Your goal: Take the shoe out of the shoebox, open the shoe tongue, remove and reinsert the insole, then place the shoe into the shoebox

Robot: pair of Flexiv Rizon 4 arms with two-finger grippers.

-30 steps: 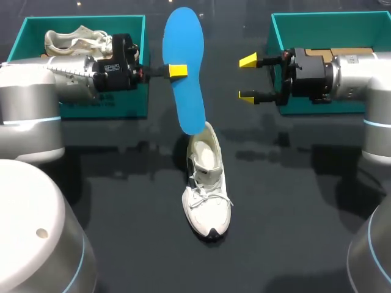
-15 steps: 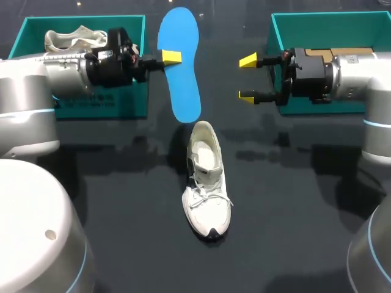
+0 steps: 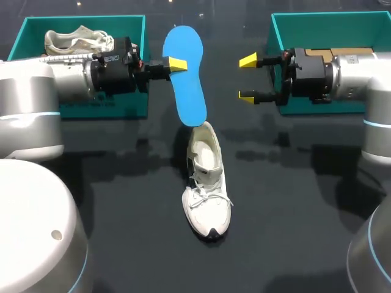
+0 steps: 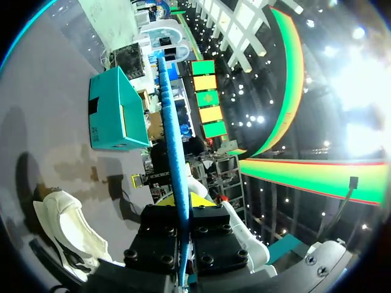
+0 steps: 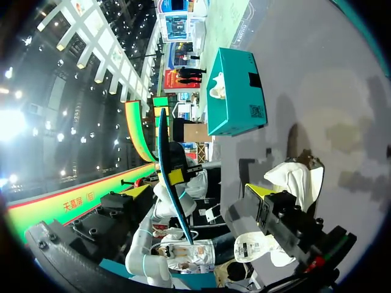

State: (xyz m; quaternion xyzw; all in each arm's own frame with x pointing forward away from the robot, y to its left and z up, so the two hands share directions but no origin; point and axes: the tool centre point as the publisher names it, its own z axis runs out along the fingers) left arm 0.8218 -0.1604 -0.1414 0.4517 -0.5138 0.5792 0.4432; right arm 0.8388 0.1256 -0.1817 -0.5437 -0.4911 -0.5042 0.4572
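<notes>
your left gripper pinches the blue insole near the white shoe; your right gripper gapes wide, holding nothing.

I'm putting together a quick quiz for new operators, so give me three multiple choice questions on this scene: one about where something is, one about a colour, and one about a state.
1. Where is the insole relative to the shoe?
A. Flat inside it
B. In the air over its heel end
C. Lying under it

2. What colour is the insole?
A. White
B. Red
C. Blue

3. The right fingers are:
A. Open, holding nothing
B. Shut on the insole
C. Shut on the shoe

Answers:
1 B: the left fingers hold it up, with its lower end over the heel.
2 C: it shows bright blue in every view.
3 A: the yellow tips stand apart with nothing between them.
</notes>
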